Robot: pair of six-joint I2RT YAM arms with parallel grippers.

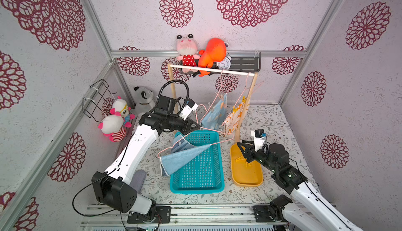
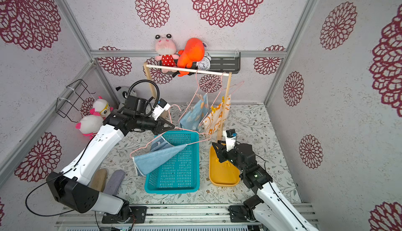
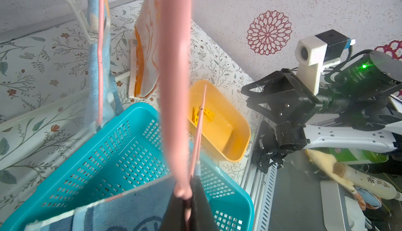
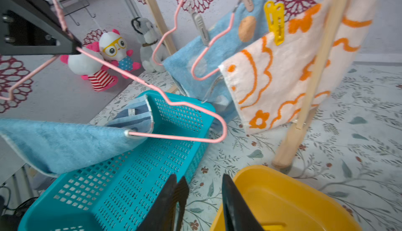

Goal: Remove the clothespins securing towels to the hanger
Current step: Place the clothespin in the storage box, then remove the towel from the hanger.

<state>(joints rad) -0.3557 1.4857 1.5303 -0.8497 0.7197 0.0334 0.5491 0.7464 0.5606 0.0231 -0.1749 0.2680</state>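
The left gripper (image 1: 195, 125) holds a pink wire hanger (image 4: 178, 138) in the air above the teal basket (image 1: 196, 189), which sits mid-desk near the front edge. Its fingers (image 3: 202, 208) are pressed together on the wire at the neck, just below the hook. This grip keeps the hanger tilted and clear of the wooden rack (image 1: 206, 69). A light blue towel (image 1: 182, 158) hangs from the hanger's bottom bar, bunched toward one end and sagging over the basket rim. No clothespin is visible on it. This position probably lets the freed towel drop into the basket.

The right gripper (image 4: 203, 197) hovers over the yellow tray (image 1: 245, 181), just beside the basket toward the desk's right edge. Its fingers (image 4: 232, 203) are spread, with nothing between them. Yellow clothespins (image 3: 201, 114) lie in the tray, which evidently serves as the collection point.

Toward the back edge, two further hangers (image 4: 200, 79) hang on the rack. One carries a blue printed towel (image 4: 217, 44) fixed with beige clothespins (image 4: 201, 30). The other carries a white-and-orange towel (image 4: 282, 71) fixed with two yellow clothespins (image 4: 275, 23). These pins are not yet removed.
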